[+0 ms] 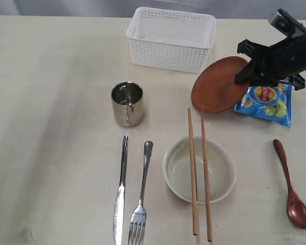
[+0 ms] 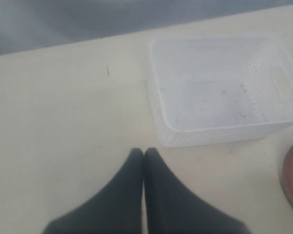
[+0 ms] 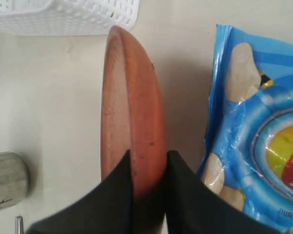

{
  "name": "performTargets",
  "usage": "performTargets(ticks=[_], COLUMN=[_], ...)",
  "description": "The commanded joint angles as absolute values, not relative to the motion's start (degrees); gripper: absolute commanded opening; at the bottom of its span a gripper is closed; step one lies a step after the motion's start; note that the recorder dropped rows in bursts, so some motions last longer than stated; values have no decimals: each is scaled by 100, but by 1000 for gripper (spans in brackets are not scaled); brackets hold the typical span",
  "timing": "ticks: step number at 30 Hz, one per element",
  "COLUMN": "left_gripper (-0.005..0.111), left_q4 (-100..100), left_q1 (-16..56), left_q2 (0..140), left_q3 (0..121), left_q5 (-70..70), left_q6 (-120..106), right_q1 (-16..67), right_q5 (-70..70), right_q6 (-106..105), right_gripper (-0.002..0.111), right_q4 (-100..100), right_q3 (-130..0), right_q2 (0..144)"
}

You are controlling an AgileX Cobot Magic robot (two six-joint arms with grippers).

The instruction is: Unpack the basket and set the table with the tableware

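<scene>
Right wrist view: smooth reddish-brown plate

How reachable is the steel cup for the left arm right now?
Probably yes: the cup stands alone on the left side of the table, and the left fingers are shut on nothing, so they would need opening.

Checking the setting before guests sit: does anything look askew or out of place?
The brown round wooden plate is tilted, pinched at its rim by the right gripper, not lying flat. A blue chips bag sits beside it. Two wooden chopsticks lie across the off-white round bowl.
</scene>
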State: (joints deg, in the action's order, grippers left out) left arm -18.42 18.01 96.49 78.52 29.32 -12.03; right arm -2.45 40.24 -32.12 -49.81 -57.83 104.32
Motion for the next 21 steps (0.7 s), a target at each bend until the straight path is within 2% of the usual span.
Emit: performTargets(ticks=[1,9,21], left_gripper=[0,0,0], left_q4=[-1817,-1817,-1817], left_q1=[1791,1791,1791], left_q2=[8994,8261,7981], left_q3=[6892,6099,6072], left_q5=[1924,1661,1695], left_q6=[-1288,-1301,-1301], right_q1=[-218,93,111], right_q5=[4117,4057,4103], right_q6=[-3226,-3226,-3146], right_gripper=[0,0,0], right_q4=[-5075,-5074,-5063], right_q3=[-5818,-5818,-5818], right_q2=[10434,10458,10831])
